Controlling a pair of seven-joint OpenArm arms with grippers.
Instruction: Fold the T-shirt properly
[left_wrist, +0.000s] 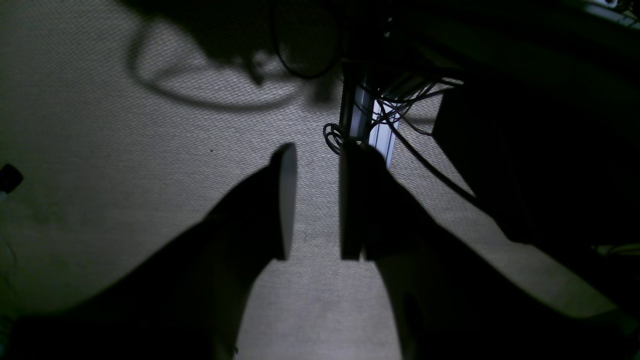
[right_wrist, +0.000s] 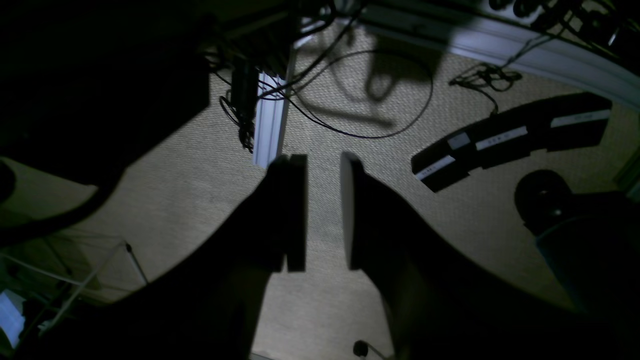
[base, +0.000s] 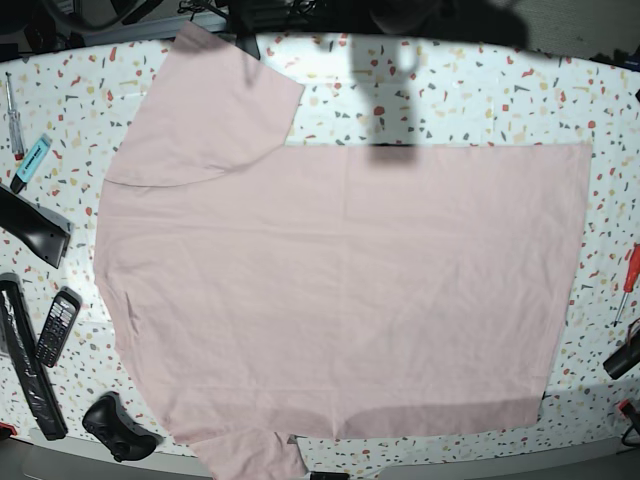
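Left gripper (left_wrist: 314, 200): jaws parted by a clear gap, nothing between them; only pale woven carpet (left_wrist: 150, 165) shows through the gap. Beyond the jaw tips, an upright metal post (left_wrist: 367, 125) hung with dark cables.

Right gripper (right_wrist: 322, 210): jaws parted by a narrower gap, likewise empty; the same kind of carpet lies below. Beyond its tips, a pale post (right_wrist: 270, 125) and looped cable; off to the side of one jaw, a black bar with white labels (right_wrist: 510, 140).

T-shirt (base: 340, 290): pale pink, plain side up, spread flat on the speckled table (base: 440, 90) in the base view. Neither pair of jaws appears in that view, so the shirt lies away from both and untouched. One sleeve (base: 205, 105) reaches toward the far edge.

Around the shirt: phone (base: 58, 326), game controller (base: 118, 422), highlighter pen (base: 32, 162), red-handled screwdriver (base: 628, 275).
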